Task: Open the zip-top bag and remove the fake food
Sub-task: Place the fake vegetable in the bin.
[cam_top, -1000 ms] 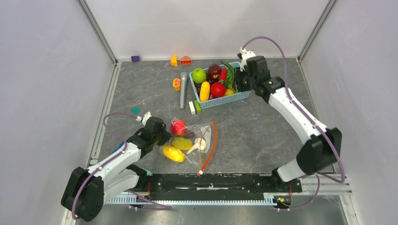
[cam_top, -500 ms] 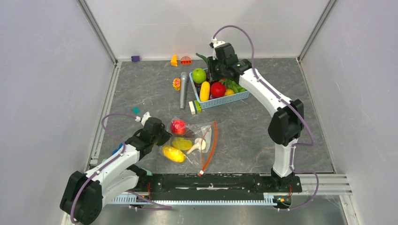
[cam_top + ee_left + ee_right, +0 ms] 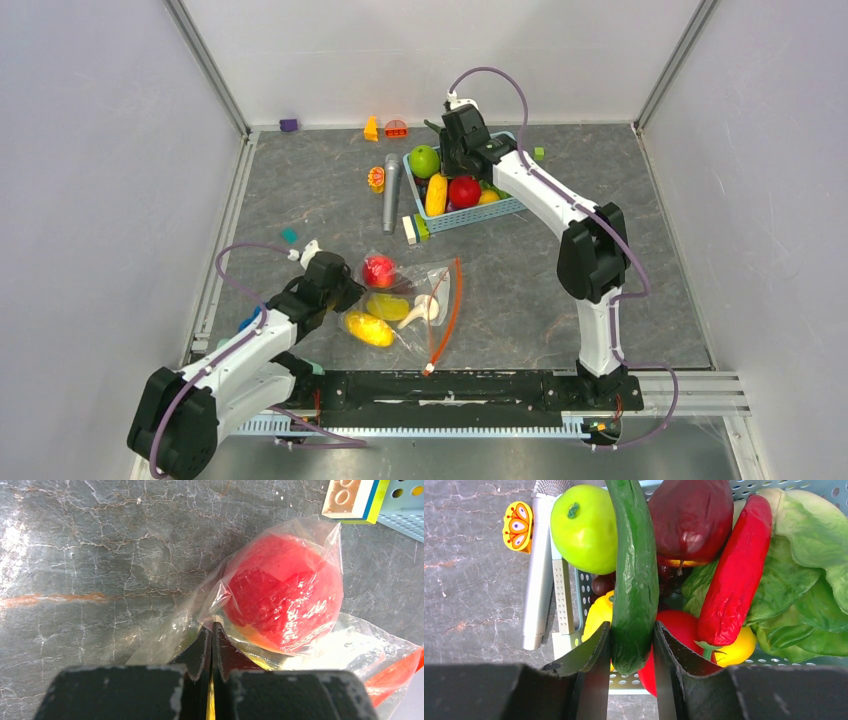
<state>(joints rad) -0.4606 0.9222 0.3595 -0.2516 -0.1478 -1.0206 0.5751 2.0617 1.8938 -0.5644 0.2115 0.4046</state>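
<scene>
The zip-top bag (image 3: 432,282) lies flat near the table's front, its orange-red zip strip (image 3: 447,310) on the right side. Inside it are fake food pieces: a red fruit (image 3: 379,270), yellow pieces (image 3: 368,327) and a white piece (image 3: 425,308). My left gripper (image 3: 340,290) is shut on the bag's left edge; in the left wrist view its jaws (image 3: 212,630) pinch clear plastic (image 3: 165,640) beside the red fruit (image 3: 282,595). My right gripper (image 3: 452,150) is over the basket, shut on a green cucumber (image 3: 634,570).
The light-blue basket (image 3: 470,212) holds a green apple (image 3: 424,160), a maroon fruit (image 3: 694,515), a red pepper (image 3: 734,575), lettuce (image 3: 809,545) and red and yellow pieces. A silver microphone (image 3: 391,192), a butterfly toy (image 3: 376,179) and a block (image 3: 413,229) lie left of it.
My right arm has swung left from the basket's right end to above its left half, with the cucumber in its jaws. The left arm and bag have not moved.
</scene>
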